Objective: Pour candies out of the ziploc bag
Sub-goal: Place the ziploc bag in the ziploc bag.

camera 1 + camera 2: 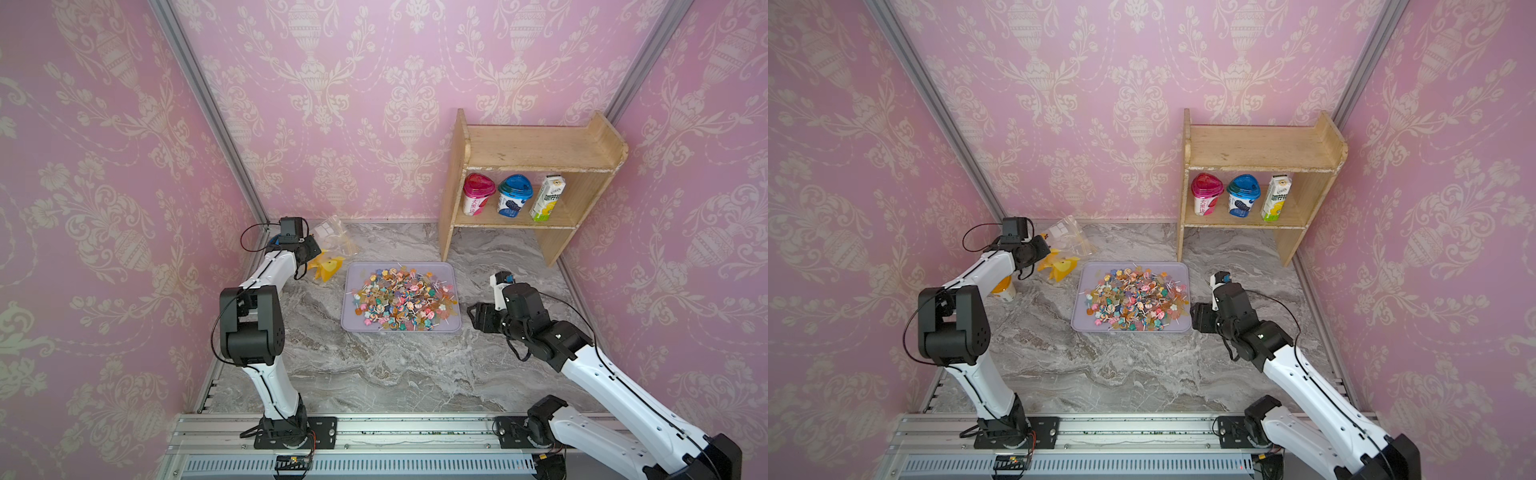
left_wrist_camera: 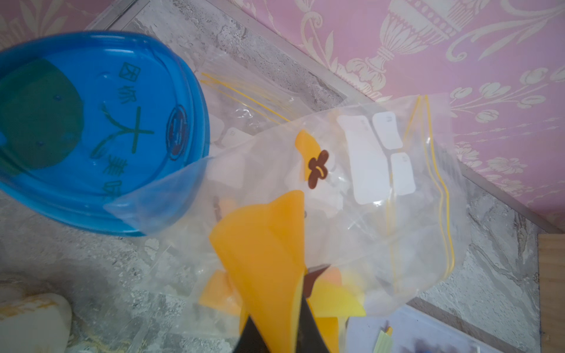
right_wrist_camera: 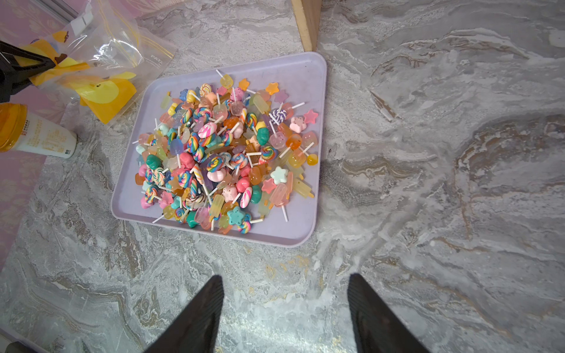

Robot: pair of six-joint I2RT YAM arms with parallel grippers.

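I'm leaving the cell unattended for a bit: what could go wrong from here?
1. The left gripper pinches the ziploc bag right beside a blue-lidded cup and an orange-capped bottle; swinging or dropping the bag might knock them.
2. The candies are heaped across the tray, with sticks reaching its rim, and the open right gripper sits close to that tray; a nudge could scatter them.
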